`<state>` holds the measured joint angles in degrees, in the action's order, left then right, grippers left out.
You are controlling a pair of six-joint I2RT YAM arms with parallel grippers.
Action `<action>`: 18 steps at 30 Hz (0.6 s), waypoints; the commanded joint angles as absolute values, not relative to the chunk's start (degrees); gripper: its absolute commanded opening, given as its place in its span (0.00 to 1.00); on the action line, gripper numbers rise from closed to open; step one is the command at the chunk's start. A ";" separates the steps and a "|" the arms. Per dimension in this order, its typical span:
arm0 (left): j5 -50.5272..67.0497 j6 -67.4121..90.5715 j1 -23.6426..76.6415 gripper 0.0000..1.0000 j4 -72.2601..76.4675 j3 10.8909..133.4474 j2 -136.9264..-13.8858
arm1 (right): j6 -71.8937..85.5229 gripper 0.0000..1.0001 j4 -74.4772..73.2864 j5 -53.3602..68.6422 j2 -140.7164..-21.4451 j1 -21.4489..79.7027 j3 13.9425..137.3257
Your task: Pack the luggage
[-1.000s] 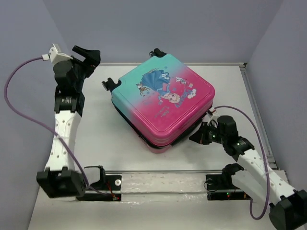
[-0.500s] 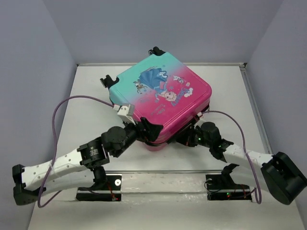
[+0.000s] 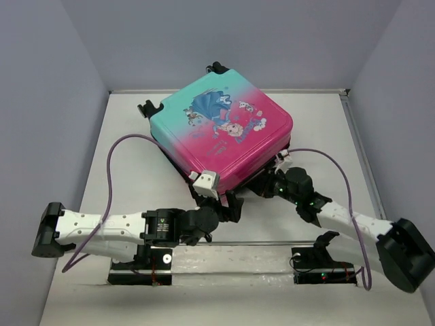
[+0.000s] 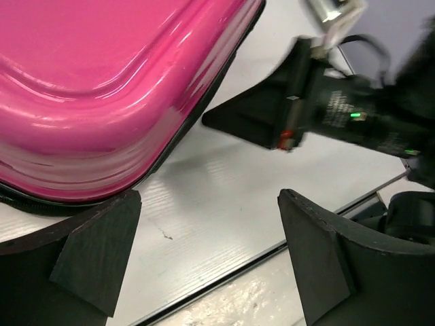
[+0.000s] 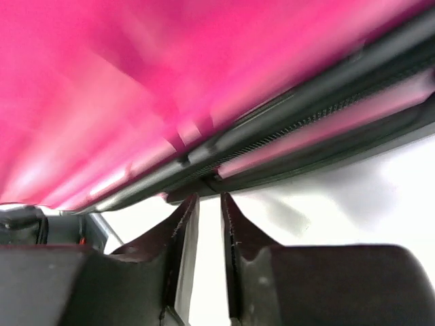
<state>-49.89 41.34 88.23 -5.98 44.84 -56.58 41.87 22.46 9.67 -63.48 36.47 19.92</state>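
The luggage (image 3: 221, 129) lies flat and closed on the white table, its pink end toward the arms and its black wheels (image 3: 148, 109) at the far left. My left gripper (image 3: 230, 204) hovers low at the near pink corner, open, with only bare table between its fingers. In the left wrist view the pink shell (image 4: 102, 81) fills the upper left above that open gripper (image 4: 207, 207). My right gripper (image 3: 266, 185) sits at the near right edge. In the right wrist view its jaws (image 5: 209, 200) stand slightly apart, empty, the tips just under the black zipper band (image 5: 292, 125).
A metal rail (image 3: 231, 243) runs along the table's front between the arm bases. The table's raised rim (image 3: 360, 156) borders the right side. Purple cables (image 3: 112, 163) loop over both arms. Grey walls close in the back and sides.
My left arm has swung down from the far left to lie low at the luggage's near corner. The luggage has shifted back and left. My right arm has moved slightly left, still at its near edge.
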 commanded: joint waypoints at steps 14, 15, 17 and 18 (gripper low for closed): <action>-41.05 45.61 81.13 0.94 20.54 35.34 -74.61 | 16.19 0.37 6.31 1.29 -63.88 6.71 34.10; -40.26 45.53 80.78 0.94 21.35 34.90 -76.10 | 14.61 0.37 8.33 3.41 -66.51 4.77 34.36; -40.17 45.35 79.98 0.94 22.67 35.24 -79.17 | 14.07 0.40 14.89 12.85 -68.72 -1.19 32.97; -40.08 45.09 79.72 0.94 22.85 35.77 -80.41 | 13.98 0.40 15.99 17.10 -68.99 -3.06 32.44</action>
